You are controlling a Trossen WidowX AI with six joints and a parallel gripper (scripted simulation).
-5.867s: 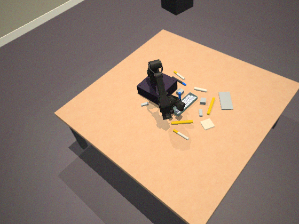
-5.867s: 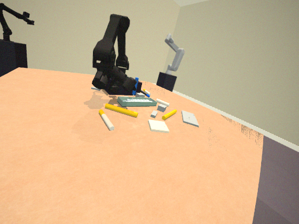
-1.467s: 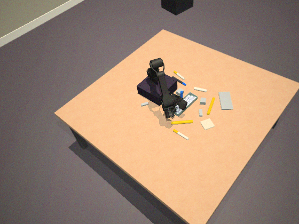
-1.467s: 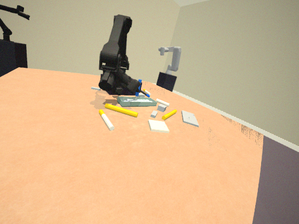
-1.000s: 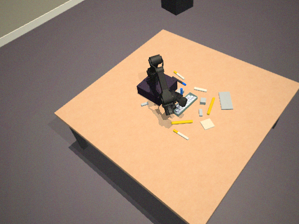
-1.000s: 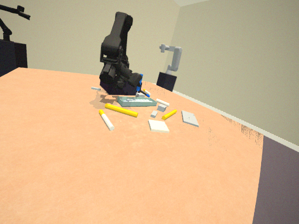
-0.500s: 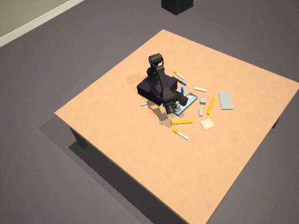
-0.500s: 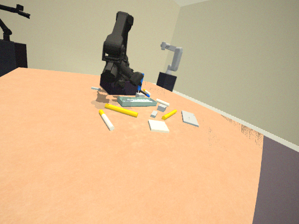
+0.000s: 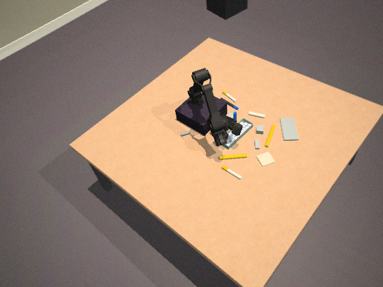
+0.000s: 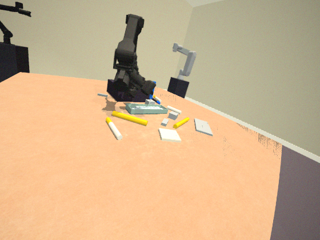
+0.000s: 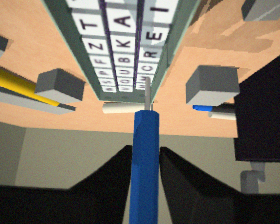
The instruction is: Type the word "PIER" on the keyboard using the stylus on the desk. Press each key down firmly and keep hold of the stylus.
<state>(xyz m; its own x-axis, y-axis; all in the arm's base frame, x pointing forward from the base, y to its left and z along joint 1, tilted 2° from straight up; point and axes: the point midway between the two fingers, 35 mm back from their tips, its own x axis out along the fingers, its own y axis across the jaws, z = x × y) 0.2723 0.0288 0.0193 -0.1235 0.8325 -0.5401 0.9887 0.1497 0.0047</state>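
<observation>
My gripper point(image 9: 236, 127) point(image 10: 152, 88) point(image 11: 145, 152) is shut on the blue stylus point(image 9: 234, 115) point(image 10: 151, 95) point(image 11: 145, 132). It holds the stylus over the far end of the keyboard point(image 9: 247, 126) point(image 10: 147, 111) point(image 11: 123, 42), with the thin grey tip pointing away from the fingers. In the wrist view the tip overlaps the far part of the right-hand key row, around the C key and the key beyond it. The I, E and R keys in that row are nearer the camera. Whether the tip touches a key, I cannot tell.
A grey block point(image 11: 212, 85) is right of the keyboard in the wrist view, and another grey block point(image 9: 260, 129) point(image 11: 60, 85) is left. A white stick point(image 9: 256, 114) point(image 11: 120, 107) lies past its far end. Yellow sticks point(image 9: 233, 156) point(image 9: 270, 135) and a cream pad point(image 9: 265, 158) lie around it.
</observation>
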